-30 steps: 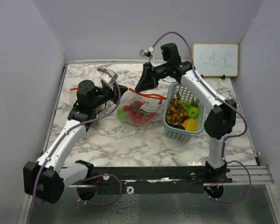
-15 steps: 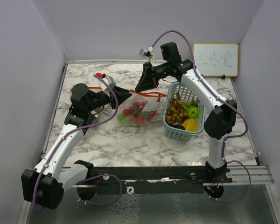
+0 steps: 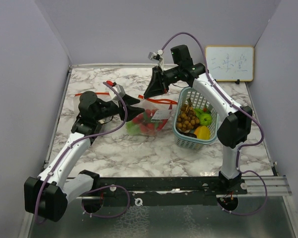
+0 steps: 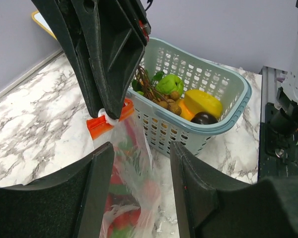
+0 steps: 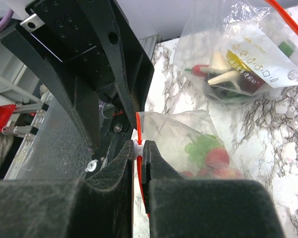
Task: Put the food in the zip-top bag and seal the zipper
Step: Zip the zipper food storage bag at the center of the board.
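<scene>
The zip-top bag [image 3: 148, 121] hangs over the marble by its zipper [image 3: 161, 101], an orange-red strip. Red and green food [image 3: 143, 125] lies inside it. My right gripper [image 3: 150, 93] is shut on the zipper's white slider [image 5: 139, 147] at the bag's left end; in the right wrist view the bag [image 5: 188, 139] sags beside the right gripper [image 5: 139, 148]. My left gripper [image 3: 138, 102] is open. Its fingers [image 4: 97, 193] stand on either side of the bag [image 4: 126, 198], just below the zipper [image 4: 111, 121]. More food, brown grapes [image 3: 188, 119] and a yellow pepper [image 3: 202, 132], lies in the teal basket [image 3: 177, 128].
The basket [image 4: 223, 126] stands right beside the bag, on its right. A second clear bag [image 5: 238, 44] with a label and items inside lies on the table by the left arm. A whiteboard [image 3: 229, 63] leans on the back right wall. Walls close in on three sides.
My left gripper has opened from shut at the bag's left end and shifted slightly right. The right gripper has kept its hold on the slider and has not moved.
</scene>
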Robot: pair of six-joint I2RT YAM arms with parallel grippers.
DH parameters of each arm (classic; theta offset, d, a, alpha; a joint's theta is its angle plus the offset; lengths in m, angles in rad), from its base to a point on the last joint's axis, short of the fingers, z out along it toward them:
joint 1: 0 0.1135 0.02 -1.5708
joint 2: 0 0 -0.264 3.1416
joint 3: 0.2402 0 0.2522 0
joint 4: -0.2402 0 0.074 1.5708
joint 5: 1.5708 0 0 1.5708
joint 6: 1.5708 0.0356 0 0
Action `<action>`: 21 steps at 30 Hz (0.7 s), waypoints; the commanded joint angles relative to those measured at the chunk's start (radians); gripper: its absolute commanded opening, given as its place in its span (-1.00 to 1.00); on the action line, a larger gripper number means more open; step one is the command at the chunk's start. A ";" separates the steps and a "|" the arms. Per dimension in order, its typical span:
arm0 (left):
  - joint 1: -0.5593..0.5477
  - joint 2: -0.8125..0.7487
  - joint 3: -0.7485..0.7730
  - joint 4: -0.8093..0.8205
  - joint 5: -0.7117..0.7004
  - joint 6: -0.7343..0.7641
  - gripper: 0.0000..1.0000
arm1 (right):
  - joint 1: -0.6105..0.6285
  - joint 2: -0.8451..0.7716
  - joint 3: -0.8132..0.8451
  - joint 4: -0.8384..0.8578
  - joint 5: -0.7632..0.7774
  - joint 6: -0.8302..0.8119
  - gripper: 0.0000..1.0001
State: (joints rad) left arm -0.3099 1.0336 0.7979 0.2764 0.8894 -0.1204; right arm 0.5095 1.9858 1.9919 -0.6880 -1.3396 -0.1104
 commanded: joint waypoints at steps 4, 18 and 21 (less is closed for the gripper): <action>-0.005 0.064 -0.007 0.107 -0.081 0.008 0.14 | 0.003 -0.044 0.004 0.007 -0.041 -0.010 -0.95; 0.001 -0.025 0.053 -0.035 -0.198 0.150 0.18 | 0.003 -0.057 -0.026 -0.002 -0.043 -0.030 -0.95; 0.001 -0.001 0.049 0.002 -0.194 0.129 0.18 | 0.004 -0.059 -0.029 -0.005 -0.045 -0.030 -0.95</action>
State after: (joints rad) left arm -0.3115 1.0233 0.8230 0.2703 0.7395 -0.0200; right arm 0.5091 1.9781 1.9724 -0.6888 -1.3415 -0.1284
